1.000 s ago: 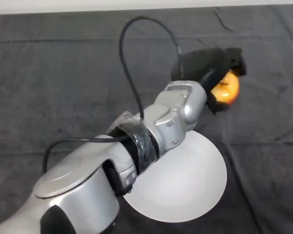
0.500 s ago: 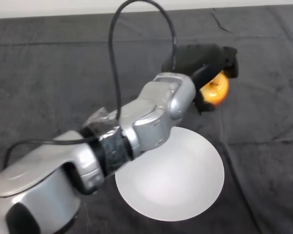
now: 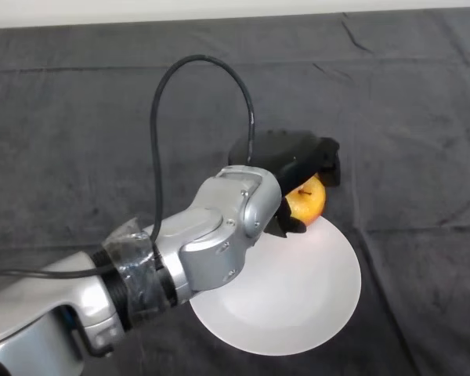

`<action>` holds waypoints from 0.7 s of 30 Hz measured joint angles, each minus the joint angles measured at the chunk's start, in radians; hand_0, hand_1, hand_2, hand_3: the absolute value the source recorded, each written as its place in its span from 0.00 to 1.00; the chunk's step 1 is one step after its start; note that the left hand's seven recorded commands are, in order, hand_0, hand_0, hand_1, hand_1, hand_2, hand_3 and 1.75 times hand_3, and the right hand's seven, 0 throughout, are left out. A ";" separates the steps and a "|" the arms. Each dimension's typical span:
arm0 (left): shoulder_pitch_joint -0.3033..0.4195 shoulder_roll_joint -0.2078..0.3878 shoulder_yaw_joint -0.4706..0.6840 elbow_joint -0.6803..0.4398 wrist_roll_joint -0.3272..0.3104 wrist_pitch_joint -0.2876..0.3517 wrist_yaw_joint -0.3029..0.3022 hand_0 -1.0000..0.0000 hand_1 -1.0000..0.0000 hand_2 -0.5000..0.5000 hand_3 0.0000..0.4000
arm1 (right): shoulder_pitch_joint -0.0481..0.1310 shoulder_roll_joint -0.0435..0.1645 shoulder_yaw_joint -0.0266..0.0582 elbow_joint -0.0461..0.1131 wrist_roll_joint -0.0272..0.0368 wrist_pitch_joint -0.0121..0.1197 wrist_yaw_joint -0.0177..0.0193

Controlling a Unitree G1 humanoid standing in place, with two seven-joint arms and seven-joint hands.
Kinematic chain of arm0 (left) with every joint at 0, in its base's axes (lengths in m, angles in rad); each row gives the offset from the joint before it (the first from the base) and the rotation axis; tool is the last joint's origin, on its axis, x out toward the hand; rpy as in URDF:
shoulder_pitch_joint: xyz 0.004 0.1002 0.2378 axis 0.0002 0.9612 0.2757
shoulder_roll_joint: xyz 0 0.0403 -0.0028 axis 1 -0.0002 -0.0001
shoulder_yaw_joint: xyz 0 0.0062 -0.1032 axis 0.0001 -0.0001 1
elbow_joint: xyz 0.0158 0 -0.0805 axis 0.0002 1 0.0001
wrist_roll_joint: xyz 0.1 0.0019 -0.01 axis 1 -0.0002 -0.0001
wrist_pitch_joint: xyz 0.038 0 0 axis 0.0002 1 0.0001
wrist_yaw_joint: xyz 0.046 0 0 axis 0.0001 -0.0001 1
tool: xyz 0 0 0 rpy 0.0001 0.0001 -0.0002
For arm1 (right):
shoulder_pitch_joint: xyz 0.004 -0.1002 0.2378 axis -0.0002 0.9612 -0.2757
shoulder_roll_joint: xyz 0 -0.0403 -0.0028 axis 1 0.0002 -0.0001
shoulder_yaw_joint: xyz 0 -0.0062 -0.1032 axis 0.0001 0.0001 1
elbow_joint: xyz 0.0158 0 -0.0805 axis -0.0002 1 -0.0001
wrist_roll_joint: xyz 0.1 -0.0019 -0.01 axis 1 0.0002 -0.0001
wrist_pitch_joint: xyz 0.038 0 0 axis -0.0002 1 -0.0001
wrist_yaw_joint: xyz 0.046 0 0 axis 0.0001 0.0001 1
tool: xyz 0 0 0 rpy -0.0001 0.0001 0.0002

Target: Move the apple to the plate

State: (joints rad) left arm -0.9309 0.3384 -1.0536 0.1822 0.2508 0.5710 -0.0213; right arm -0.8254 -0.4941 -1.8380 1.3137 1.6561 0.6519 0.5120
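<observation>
Robot hand (image 3: 286,154) is grasping the apple (image 3: 306,201), fingers curled over its top. Apple is held at the far rim of the white plate (image 3: 298,298), which is lying on the dark-clothed surface (image 3: 78,141).

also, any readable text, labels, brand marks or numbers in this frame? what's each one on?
None: no readable text in the head view.
apple: no sticker or label showing.
plate: plain white, no print.
left hand and arm: no markings visible.
cloth: plain dark, no tag.
</observation>
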 measured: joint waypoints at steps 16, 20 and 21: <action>0.040 0.011 0.018 -0.019 0.011 -0.032 -0.054 0.00 0.00 0.50 1.00 | 0.000 0.000 0.0000 0.000 0.0000 0.000 0.0000; 0.045 0.009 0.040 -0.018 0.010 -0.034 -0.081 0.29 0.92 0.19 0.71 | 0.000 0.000 0.0000 0.000 0.0000 0.000 0.0000; 0.046 0.009 0.042 -0.018 0.010 -0.034 -0.085 0.42 1.00 0.21 0.58 | 0.000 0.000 0.0000 0.000 0.0000 0.000 0.0000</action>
State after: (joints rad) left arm -0.8851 0.3476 -1.0118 0.1639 0.2609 0.5372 -0.1060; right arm -0.8254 -0.4942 -1.8380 1.3137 1.6562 0.6519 0.5121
